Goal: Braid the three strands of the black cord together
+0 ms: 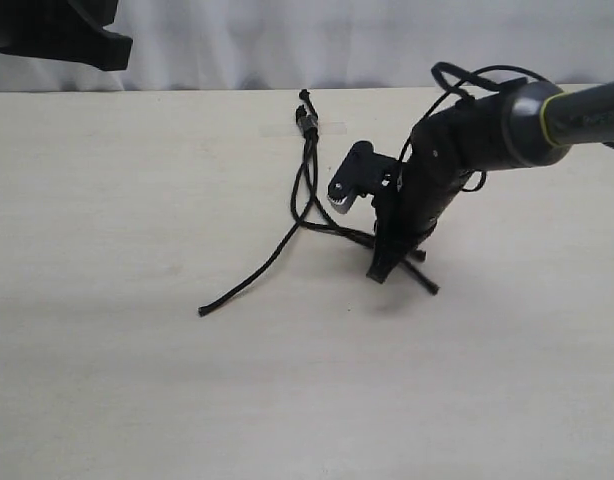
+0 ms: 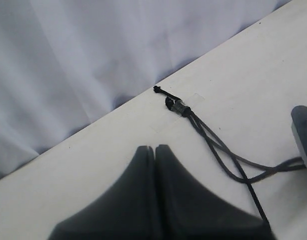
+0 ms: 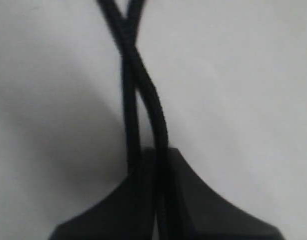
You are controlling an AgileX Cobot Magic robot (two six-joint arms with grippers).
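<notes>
The black cord's knotted end [image 1: 307,120] lies near the table's far edge and also shows in the left wrist view [image 2: 176,105]. One strand [image 1: 252,275] trails toward the front left and lies free. The other two strands [image 1: 332,228] run right, under my right gripper [image 1: 380,270], which points down at the table. In the right wrist view these two strands [image 3: 127,37] cross, then reach the gripper [image 3: 157,150]. It is shut on the one at the seam; the other lies along a finger. My left gripper [image 2: 155,146] is shut, holds nothing and stays back from the cord.
A white curtain [image 1: 317,40] hangs behind the pale table [image 1: 137,400]. Part of the left arm [image 1: 57,40] shows at the top left corner. The right arm's camera mount [image 1: 352,180] juts out over the strands.
</notes>
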